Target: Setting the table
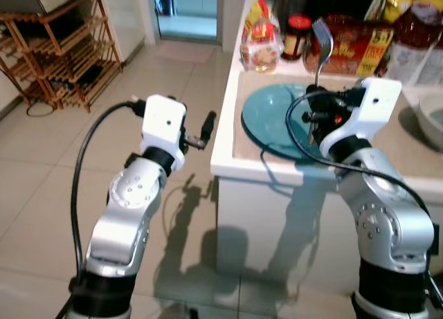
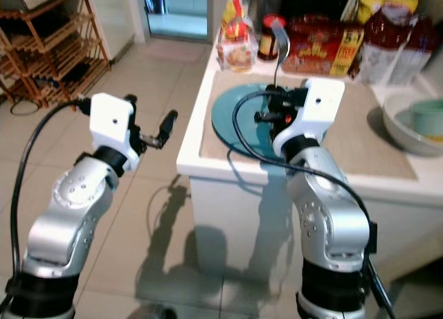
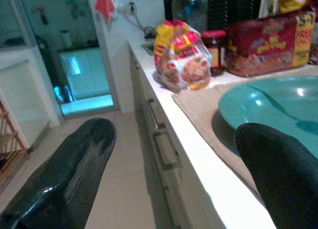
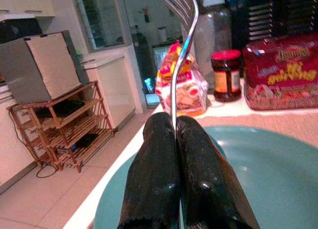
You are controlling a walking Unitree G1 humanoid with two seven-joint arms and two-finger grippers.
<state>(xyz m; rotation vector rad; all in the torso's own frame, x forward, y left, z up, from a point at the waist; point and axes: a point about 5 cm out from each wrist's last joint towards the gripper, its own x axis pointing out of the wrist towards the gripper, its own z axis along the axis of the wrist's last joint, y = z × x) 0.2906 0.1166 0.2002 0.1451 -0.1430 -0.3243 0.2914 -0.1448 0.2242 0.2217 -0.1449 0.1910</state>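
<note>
Wooden rack (image 1: 59, 52) on tiled floor; snack bag (image 1: 260, 39), red-lidded jar (image 1: 296, 37) on counter.

Red box (image 2: 320, 37): "5" legible (other print blurred).

A shiny metal fork (image 1: 321, 46) stands almost straight up, with its prongs at the top. Its thin handle is pinched at the bottom between the two black fingers of the right gripper (image 4: 176, 134). Under it lies a big round blue-green glass plate (image 1: 273, 118). The plate lies flat on a tan mat (image 2: 360, 135) near the counter's edge.
</note>
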